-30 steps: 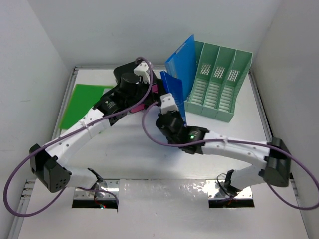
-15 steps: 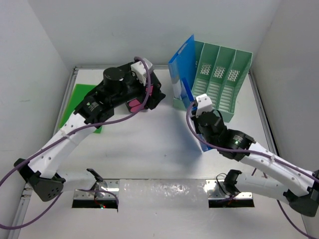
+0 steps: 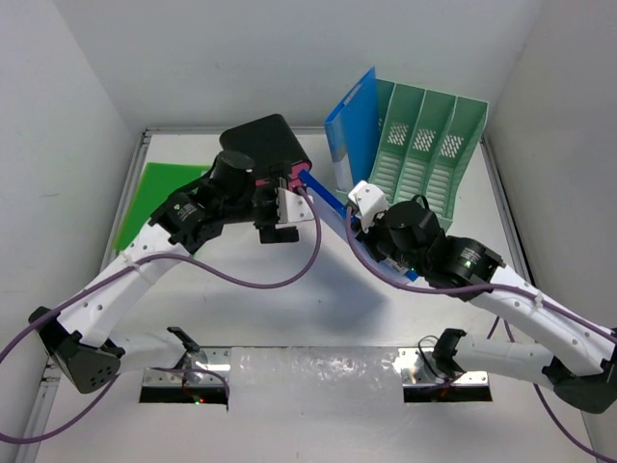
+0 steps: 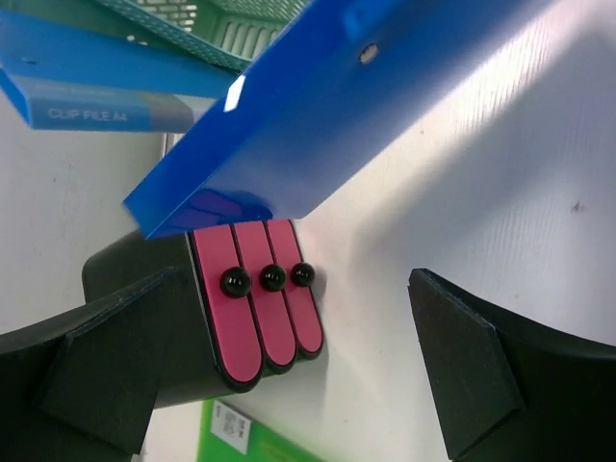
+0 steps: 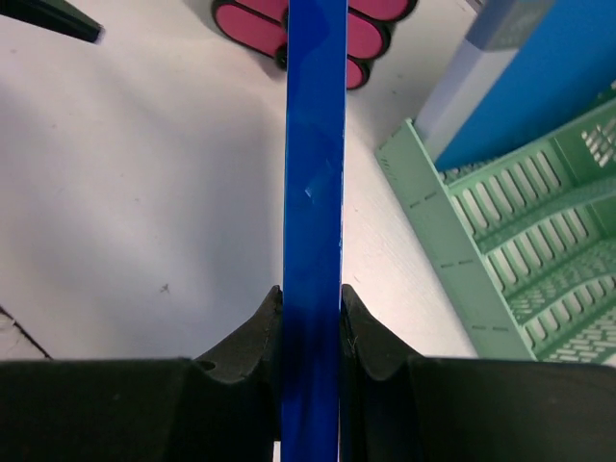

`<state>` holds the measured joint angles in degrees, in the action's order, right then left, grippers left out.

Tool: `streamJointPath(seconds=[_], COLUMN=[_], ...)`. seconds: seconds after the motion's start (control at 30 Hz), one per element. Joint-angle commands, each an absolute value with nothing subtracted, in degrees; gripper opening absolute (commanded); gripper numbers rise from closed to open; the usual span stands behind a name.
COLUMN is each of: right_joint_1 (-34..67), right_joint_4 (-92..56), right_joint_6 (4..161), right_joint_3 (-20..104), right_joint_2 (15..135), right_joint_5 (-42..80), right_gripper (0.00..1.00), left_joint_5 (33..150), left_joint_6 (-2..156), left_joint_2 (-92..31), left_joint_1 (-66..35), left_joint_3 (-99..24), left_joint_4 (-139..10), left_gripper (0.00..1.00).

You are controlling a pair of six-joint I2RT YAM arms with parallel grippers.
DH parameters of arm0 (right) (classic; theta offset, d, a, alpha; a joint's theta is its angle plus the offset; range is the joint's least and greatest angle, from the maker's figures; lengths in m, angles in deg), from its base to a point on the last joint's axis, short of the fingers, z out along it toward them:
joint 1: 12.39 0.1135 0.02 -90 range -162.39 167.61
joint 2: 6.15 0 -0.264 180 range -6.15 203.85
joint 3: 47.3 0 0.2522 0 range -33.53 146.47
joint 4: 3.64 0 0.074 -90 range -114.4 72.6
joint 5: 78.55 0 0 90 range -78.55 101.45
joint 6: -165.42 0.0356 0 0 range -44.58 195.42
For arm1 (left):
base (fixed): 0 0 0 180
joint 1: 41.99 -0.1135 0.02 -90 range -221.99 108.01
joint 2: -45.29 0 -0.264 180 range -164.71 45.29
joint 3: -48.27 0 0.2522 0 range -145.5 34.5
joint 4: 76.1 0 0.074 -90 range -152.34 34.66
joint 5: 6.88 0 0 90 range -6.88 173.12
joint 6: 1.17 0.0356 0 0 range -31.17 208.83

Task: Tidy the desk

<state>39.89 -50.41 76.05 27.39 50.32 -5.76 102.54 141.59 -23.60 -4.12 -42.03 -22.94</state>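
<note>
- The right fingers (image 5: 252,339) are clamped on a blue folder (image 5: 314,144), pinched edge-on.
- The left fingers (image 4: 472,371) are spread wide and nothing is held.
- The folder is judged thin, light and slick, so it's probably best gripped near its spine.
- The white table (image 5: 144,192) is laid flat under everything.

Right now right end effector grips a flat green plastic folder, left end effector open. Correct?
No: the right end effector grips a flat blue plastic folder, not green, per the right wrist view; the left end effector is open.
</note>
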Motion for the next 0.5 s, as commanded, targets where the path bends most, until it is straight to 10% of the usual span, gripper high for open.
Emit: streamJointPath(seconds=[0.0, 0.47], right_joint_1=[39.91, 39.91], right_joint_4=[-48.42, -49.56], right_joint_6=[72.0, 66.55], right_joint_3=[30.1, 29.31], right_joint_2=[49.48, 50.36], right_joint_5=[-1.48, 2.05], right_gripper=[0.0, 0.0], left_joint_5=[103.6, 111.58], left_joint_6=[148.51, 150.96], left_joint_2=[-22.83, -23.09], left_joint_1=[-4.46, -13.68], left_joint_3=[-39.78, -38.17], left_joint_4=[-22.87, -25.63], left_gripper=[1.0, 0.99])
